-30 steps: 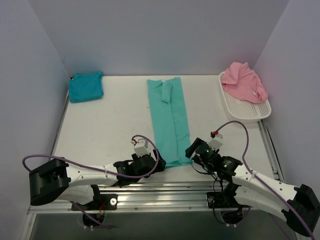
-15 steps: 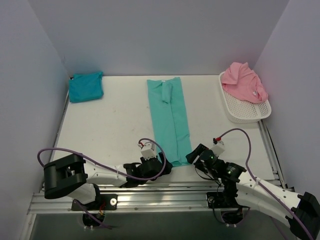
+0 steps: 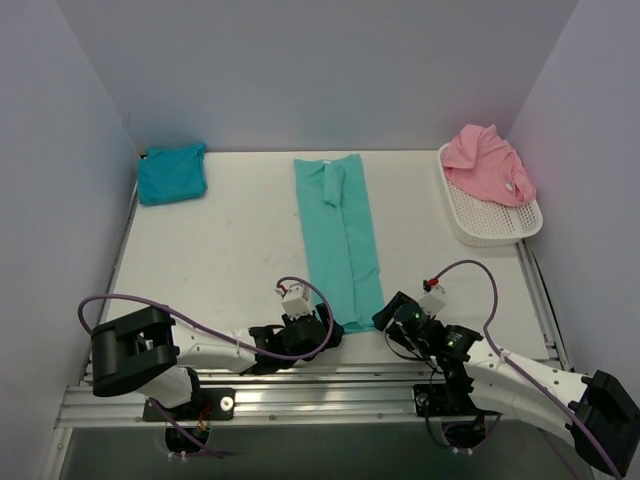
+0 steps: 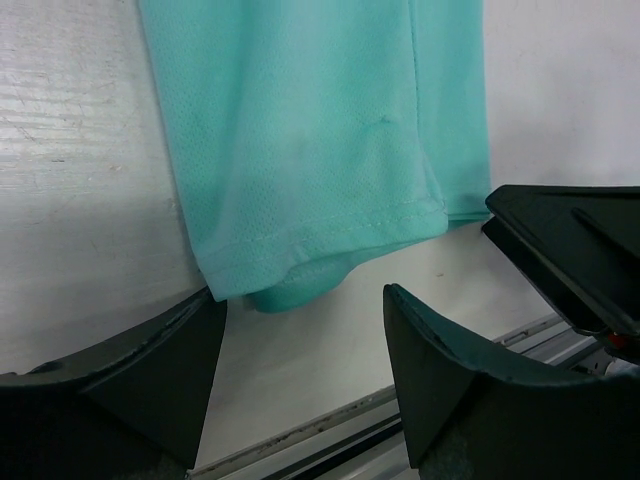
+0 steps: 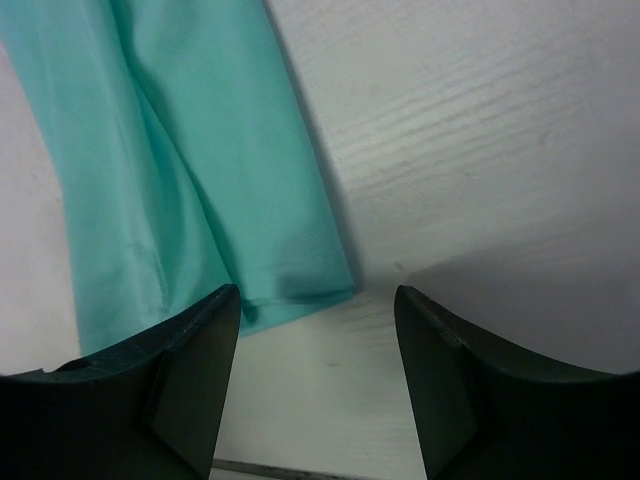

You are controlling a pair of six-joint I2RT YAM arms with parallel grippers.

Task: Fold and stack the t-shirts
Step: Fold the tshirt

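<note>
The sea-green t-shirt (image 3: 340, 235) lies as a long narrow strip down the middle of the table, its hem toward me. My left gripper (image 3: 331, 331) is at the hem's near left corner. In the left wrist view the gripper (image 4: 302, 300) is open, low over the table, with the hem (image 4: 320, 235) just past its fingertips. My right gripper (image 3: 384, 314) is at the near right corner. It is open too (image 5: 316, 295), with the shirt's corner (image 5: 300, 285) between its fingertips, not clamped. A folded turquoise-blue t-shirt (image 3: 171, 173) sits at the back left. The pink t-shirt (image 3: 488, 165) is heaped in the basket.
The white mesh basket (image 3: 505, 230) stands at the back right against the wall. The metal rail (image 3: 330, 385) of the table's near edge runs just behind both grippers. The right gripper's black finger (image 4: 570, 250) shows at the right of the left wrist view.
My left gripper has slid right along the near edge to the hem's left corner. The right gripper has shifted slightly nearer and lower at the right corner. The shirts have not moved.
</note>
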